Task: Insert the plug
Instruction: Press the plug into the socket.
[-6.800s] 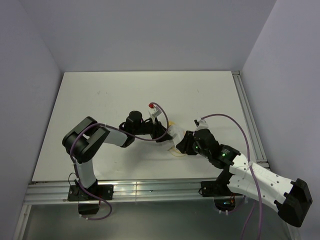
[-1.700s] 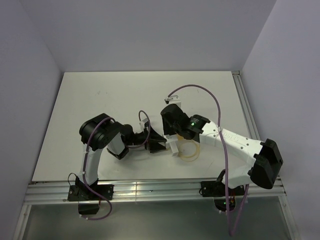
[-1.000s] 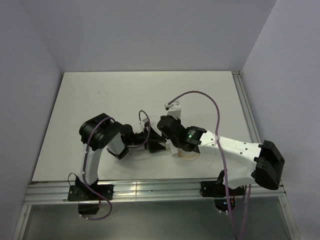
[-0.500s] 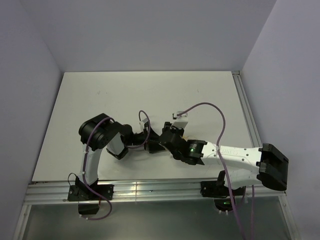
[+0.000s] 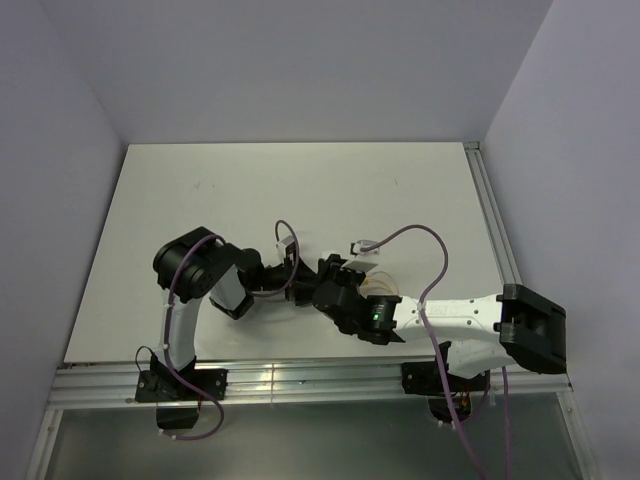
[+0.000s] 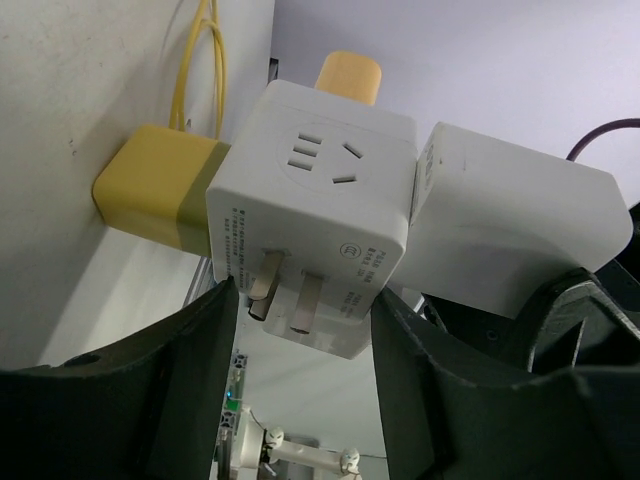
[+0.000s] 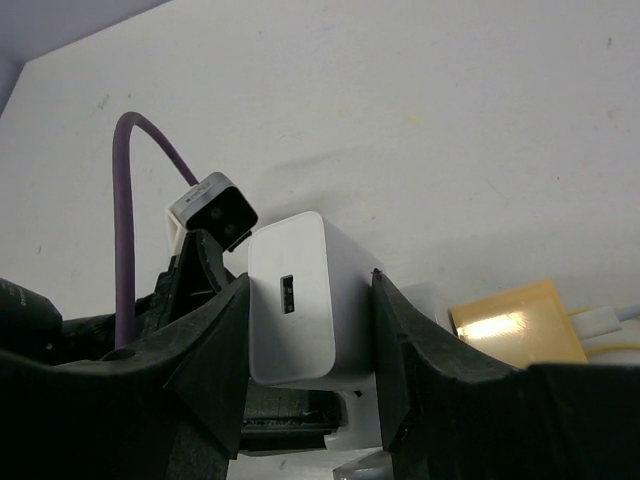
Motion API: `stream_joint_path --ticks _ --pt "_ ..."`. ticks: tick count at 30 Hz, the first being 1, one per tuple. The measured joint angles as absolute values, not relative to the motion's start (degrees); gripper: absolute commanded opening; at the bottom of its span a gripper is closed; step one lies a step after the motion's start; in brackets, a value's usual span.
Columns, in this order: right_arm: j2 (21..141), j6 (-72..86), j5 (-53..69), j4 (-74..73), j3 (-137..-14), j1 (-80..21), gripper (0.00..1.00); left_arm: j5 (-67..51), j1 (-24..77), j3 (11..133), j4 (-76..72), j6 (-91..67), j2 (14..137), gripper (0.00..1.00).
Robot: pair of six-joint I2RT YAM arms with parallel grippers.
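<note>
Two grips meet on one assembly here, low over the table (image 5: 200,190), and you can read why from each wrist. Your left gripper (image 6: 300,330) is clamped on the lower end of the cube adapter (image 6: 315,215), one finger on each flank. The adapter's own prongs (image 6: 285,295) point back between those fingers. That hold braces the cube so it cannot slide away from a sideways push. A yellow plug (image 6: 155,190) with its yellow cable (image 6: 205,70) already fills the opposite face.

Your right gripper (image 7: 310,300) has its jaws narrow around the white USB charger (image 7: 300,300), and no gap shows on either side. The charger's long axis runs straight out from the cube's side face, in line with the right fingers. Its USB port (image 7: 288,296) faces back at the right wrist camera, so its plug end points into the cube.

From the left wrist, the charger body sits against the cube with only a thin seam. I judge it seated, or very nearly so.
</note>
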State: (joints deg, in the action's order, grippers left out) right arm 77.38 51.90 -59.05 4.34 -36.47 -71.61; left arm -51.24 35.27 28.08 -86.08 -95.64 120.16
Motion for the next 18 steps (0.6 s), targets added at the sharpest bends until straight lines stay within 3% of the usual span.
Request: stream_joint_path --ticks 9,14,16,17,18 --pt "76.77 54.41 -58.83 4.99 -35.66 -71.61 0.0 -51.18 35.22 27.97 -85.91 -93.86 119.37 0.0" --pt "73.47 54.72 -55.0 -2.81 -37.34 -71.61 0.0 -51.86 36.23 27.97 -85.82 -92.71 118.98 0.0" --pt "71.94 54.68 -52.9 -5.93 -38.13 -71.48 0.0 -52.01 36.91 27.97 -84.97 -91.37 118.13 0.18" --pt "71.2 54.7 -51.99 -7.27 -38.3 -71.26 0.0 -51.83 37.19 27.88 -84.05 -90.39 117.36 0.33" --pt "70.48 54.7 -50.72 -8.16 -38.35 -70.81 0.0 -51.29 37.41 27.62 -83.0 -89.56 116.49 0.37"
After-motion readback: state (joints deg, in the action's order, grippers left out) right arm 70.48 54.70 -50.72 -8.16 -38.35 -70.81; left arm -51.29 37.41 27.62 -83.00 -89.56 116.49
